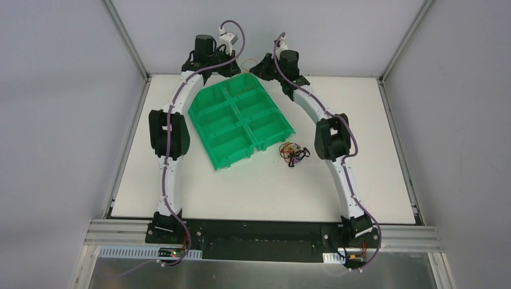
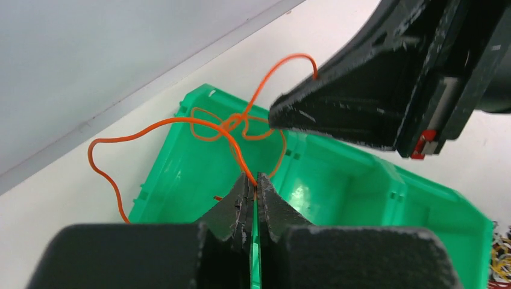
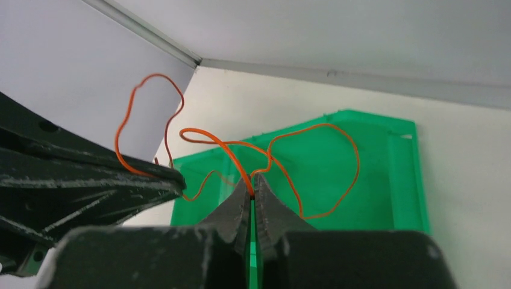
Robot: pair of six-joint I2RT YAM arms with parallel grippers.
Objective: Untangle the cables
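Orange wire [image 2: 232,124]: pinched at two spots by left gripper [image 2: 253,180] and right gripper [image 3: 253,179], both jaws closed tight on it. It hangs over the far end of the tray [image 1: 205,139], running roughly left-right, knotted mid-span, slack loops either side. Remaining cables [image 1: 293,152] heaped just off tray's near-right corner. Wall [image 1: 271,24] close behind tray; table [image 1: 361,174] stretches wide on tray's right and near sides.

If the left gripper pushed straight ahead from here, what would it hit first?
Most likely the knotted loops of the orange cable it pinches, just ahead of the left gripper; behind them the green tray. Depth is unclear.
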